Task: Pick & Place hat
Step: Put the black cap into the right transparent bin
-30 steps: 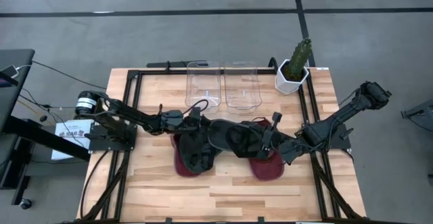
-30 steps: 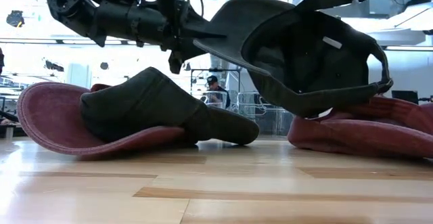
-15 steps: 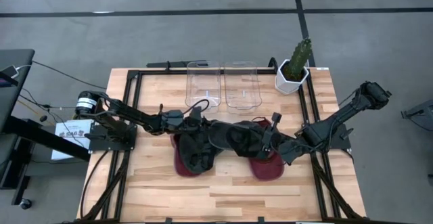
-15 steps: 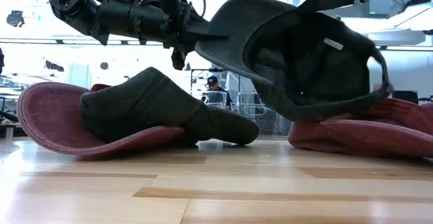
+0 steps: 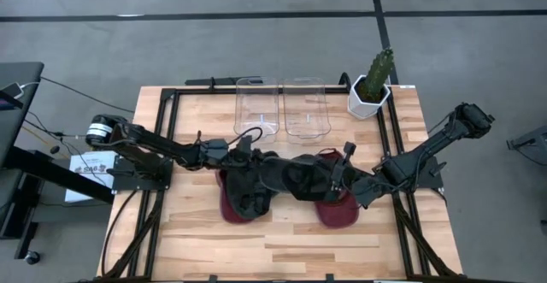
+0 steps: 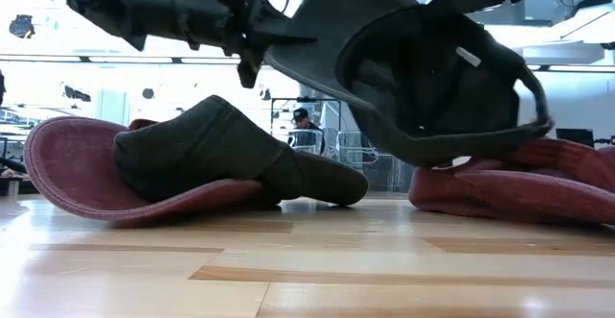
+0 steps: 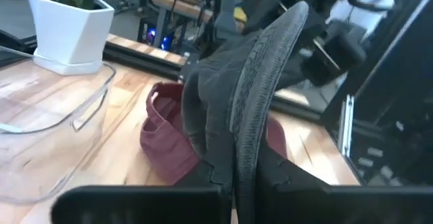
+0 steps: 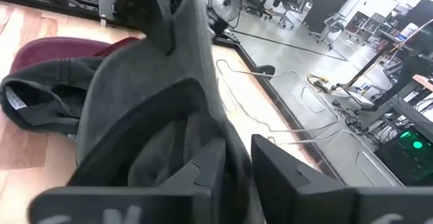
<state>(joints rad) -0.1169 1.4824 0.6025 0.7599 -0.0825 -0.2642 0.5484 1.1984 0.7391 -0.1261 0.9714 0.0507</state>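
**Mid-air, dark cap held between both arms**

Currently the left gripper [image 5: 248,153] pinches the brim of a dark grey fabric cap [image 5: 295,173]; the left wrist view shows that brim edge-on, clamped between the fingers [image 7: 203,183]. The right gripper [image 5: 340,179] is starting to open on the cap's opposite side, crown cloth bunched between its fingers [image 8: 210,166]. So the cap hangs over mid-table, carried at two ends.

Change over the last second: the cap has drifted a little toward the left arm and has tipped, its opening turned more downward. Low view shows the rear strap now close above the dark red hat [image 6: 519,188] lying on the right. Judgement: right grip starting to release, left grip still shut, placement not yet made.

Outward from the grippers:
- a second dark grey cap [image 6: 221,159] rests on a dark red wide-brimmed hat [image 6: 72,169] at the left of the low view.
- two clear plastic bins [image 5: 282,105] sit at the table's far edge, both without hats.
- a cactus in a white pot [image 5: 371,86] stands beside them.

View differences:
- High view merges the carried cap with the hats beneath; height cannot be read there.
- Low view shows clear air under the cap's brim, and a person [image 6: 303,126] far behind the table.
- Wrist views confirm both grips.
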